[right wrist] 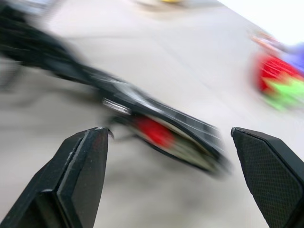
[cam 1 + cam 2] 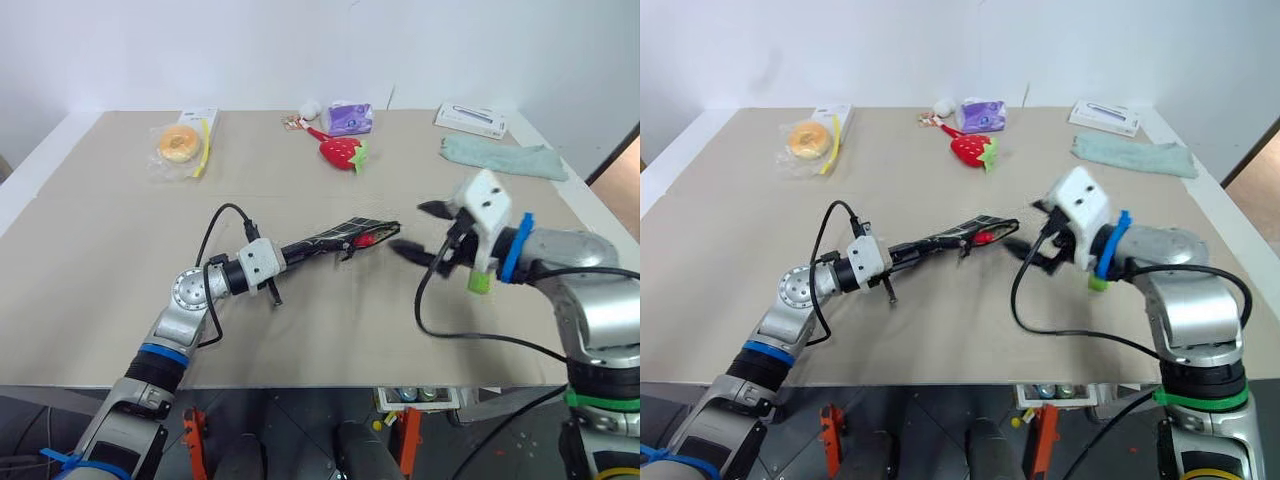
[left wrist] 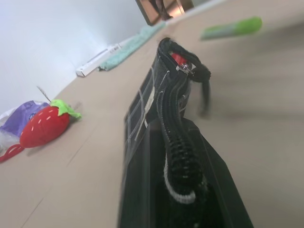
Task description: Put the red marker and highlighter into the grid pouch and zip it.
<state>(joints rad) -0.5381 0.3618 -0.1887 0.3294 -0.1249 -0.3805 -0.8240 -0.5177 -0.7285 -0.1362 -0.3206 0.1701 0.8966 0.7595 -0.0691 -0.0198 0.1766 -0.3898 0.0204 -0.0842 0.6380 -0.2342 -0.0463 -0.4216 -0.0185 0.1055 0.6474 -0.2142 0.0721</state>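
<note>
So the left gripper (image 2: 300,247) is clamped on one end of the grid pouch (image 2: 345,238), holding it up off the table (image 2: 100,250), and the red marker (image 2: 983,237) lies inside, visible through the open mouth. The right gripper (image 2: 415,232) is spread wide and empty just beside that mouth. The highlighter (image 2: 480,281) lies on the table beneath the right wrist, so I'd grab it next, keep the pouch steady and slide it in lengthwise.
</note>
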